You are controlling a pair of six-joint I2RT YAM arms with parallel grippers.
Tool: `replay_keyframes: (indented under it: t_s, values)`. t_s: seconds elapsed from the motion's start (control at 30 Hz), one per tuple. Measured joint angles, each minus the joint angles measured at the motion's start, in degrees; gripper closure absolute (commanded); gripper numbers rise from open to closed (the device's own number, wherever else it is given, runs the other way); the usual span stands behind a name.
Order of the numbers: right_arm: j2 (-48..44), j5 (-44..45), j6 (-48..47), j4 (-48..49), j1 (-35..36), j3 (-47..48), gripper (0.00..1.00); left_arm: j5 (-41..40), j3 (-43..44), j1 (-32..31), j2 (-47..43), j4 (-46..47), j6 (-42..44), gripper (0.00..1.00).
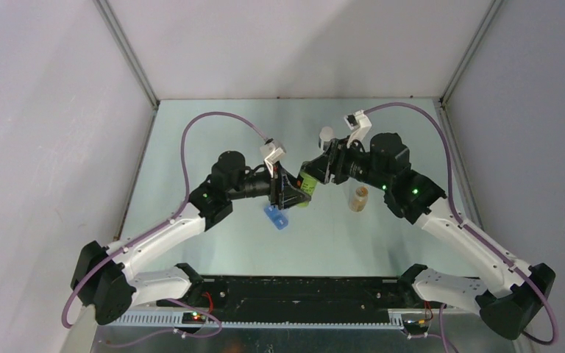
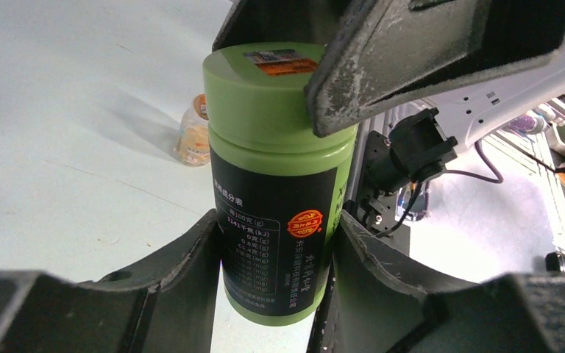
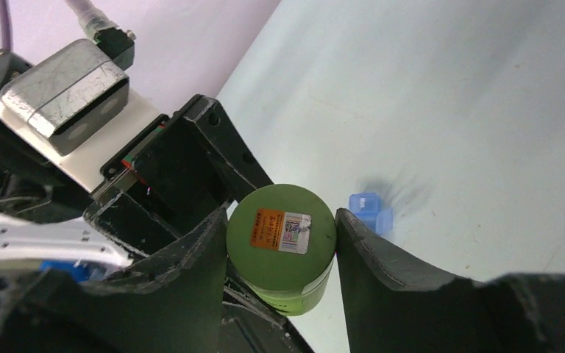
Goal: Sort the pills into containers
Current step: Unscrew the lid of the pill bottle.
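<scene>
A green pill bottle (image 1: pixel 307 187) with a black label is held above the table between both arms. My left gripper (image 1: pixel 287 193) is shut on its body (image 2: pixel 279 184), one finger (image 2: pixel 184 272) on each side of the label. My right gripper (image 1: pixel 322 170) is shut on its green lid (image 3: pixel 281 228), which carries an orange and white sticker; its fingers (image 3: pixel 199 257) touch the lid's rim on both sides. A blue pill box (image 1: pixel 276 217) lies on the table under the left gripper, also in the right wrist view (image 3: pixel 370 209). No loose pills show.
A small clear bottle (image 1: pixel 358 198) stands on the table right of the green bottle, also in the left wrist view (image 2: pixel 191 136). A white round object (image 1: pixel 327 134) sits behind the right gripper. Grey walls (image 1: pixel 59 132) close in the table.
</scene>
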Motion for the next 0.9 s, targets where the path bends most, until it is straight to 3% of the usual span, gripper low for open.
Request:
replay_keyframes:
  t_s: [0.13, 0.2, 0.3, 0.37, 0.6, 0.67, 0.8, 0.9]
  values:
    - [0.0, -14.4, -5.8, 1.8, -5.6, -1.0, 0.57, 1.5, 0.0, -0.1, 0.0, 0.2, 0.0, 1.0]
    - [0.0, -21.0, -8.8, 2.2, -7.8, -1.3, 0.48, 3.2, 0.0, -0.2, 0.1, 0.2, 0.0, 1.0]
    - [-0.2, -27.4, -12.7, 2.0, -9.8, -1.4, 0.06, 5.3, 0.3, -0.5, 0.7, 0.4, 0.0, 1.0]
    - [-0.9, -28.3, -13.9, 1.1, -10.1, -1.5, 0.01, 5.9, 0.5, -0.4, 1.1, 0.3, -0.5, 1.0]
    - [-3.0, -16.5, -10.5, 0.8, -8.0, -1.5, 0.01, 5.9, 1.5, -0.1, 2.8, 0.3, -1.0, 1.0]
    - [-2.6, -12.6, -7.9, 0.7, -6.7, -1.5, 0.05, 5.6, 1.6, -0.1, 2.9, 0.3, -1.0, 1.0]
    - [-1.9, -6.0, -1.9, 0.7, -4.2, -1.5, 0.24, 4.2, 1.6, -0.1, 2.9, -0.2, -1.1, 1.0]
    - [-1.5, -3.0, 2.5, 0.7, -3.6, -1.5, 0.27, 2.8, 1.6, -0.1, 2.9, -0.4, -1.3, 1.0]
